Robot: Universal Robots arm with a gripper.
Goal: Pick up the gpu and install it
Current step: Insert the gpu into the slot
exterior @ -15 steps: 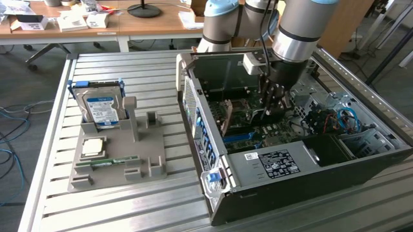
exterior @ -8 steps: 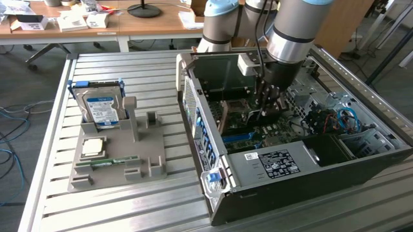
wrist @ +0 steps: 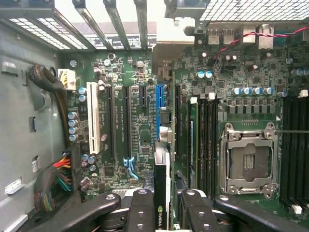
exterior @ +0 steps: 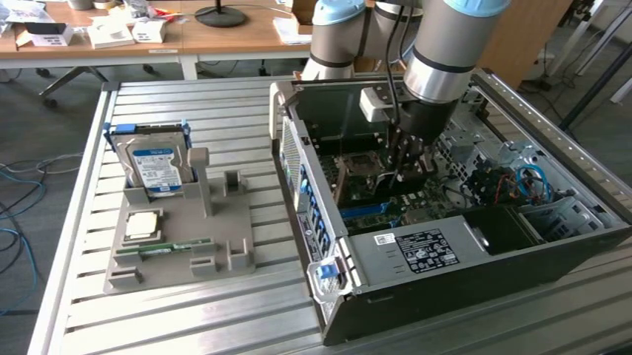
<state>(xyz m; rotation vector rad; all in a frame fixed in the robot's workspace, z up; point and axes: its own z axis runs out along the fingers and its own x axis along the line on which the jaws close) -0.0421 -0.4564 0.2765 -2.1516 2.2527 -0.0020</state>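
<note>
Ribbed metal surface (exterior: 197, 310) carries the open computer case (exterior: 474, 281); inside, the claw (wrist: 167, 209) grips the gpu (wrist: 161, 193) edge-on, aligned with the motherboard's (wrist: 135, 140) blue slot (wrist: 160, 104), apparently for seating.

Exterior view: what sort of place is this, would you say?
Probably a robotics lab or test workshop. A robot arm reaches into an open computer case on a slatted metal table, its tool gripping the gpu, and cluttered office desks stand behind.
</note>
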